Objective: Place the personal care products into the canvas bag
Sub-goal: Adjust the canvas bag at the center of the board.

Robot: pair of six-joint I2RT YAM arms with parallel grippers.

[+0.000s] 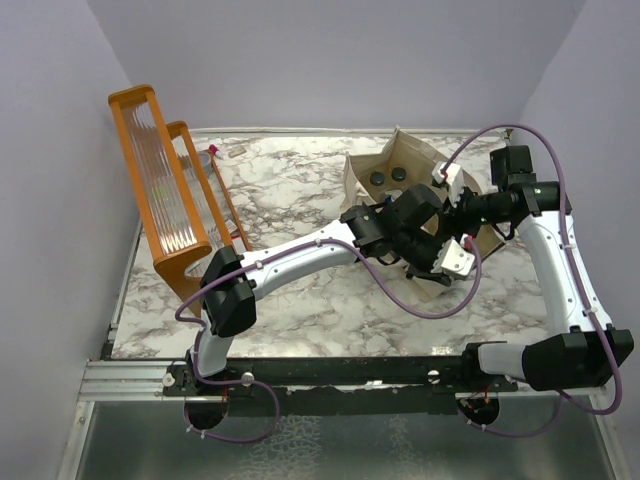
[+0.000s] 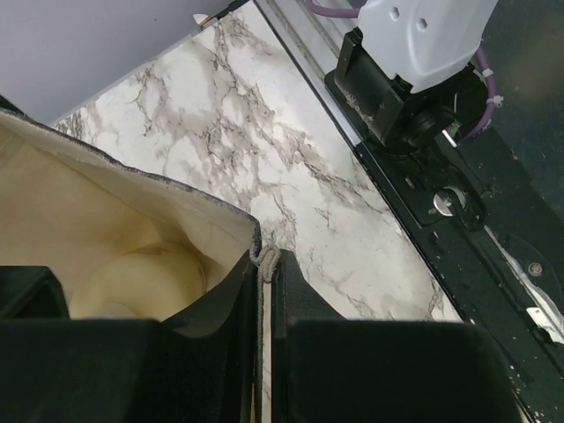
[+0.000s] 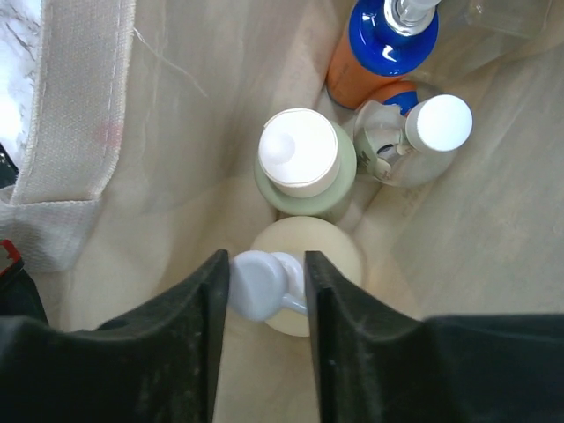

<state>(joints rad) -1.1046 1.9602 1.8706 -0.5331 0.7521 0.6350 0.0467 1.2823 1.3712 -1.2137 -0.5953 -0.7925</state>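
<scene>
As the left gripper (image 2: 266, 273) pinches the canvas bag (image 2: 88, 203), the right gripper (image 3: 264, 264) straddles the pump bottle (image 3: 333, 254), grip unclear; other bottles (image 3: 304, 176) beyond already stand inside.

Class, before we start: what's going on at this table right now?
Two robot arms are packing small toiletry bottles into a canvas bag. The left gripper is shut on the bag's rim, apparently holding it open. The right gripper is down inside the bag, its fingers closing on the head of a pump bottle. An orange bottle, an olive bottle and a silvery bottle already stand next to it.
</scene>
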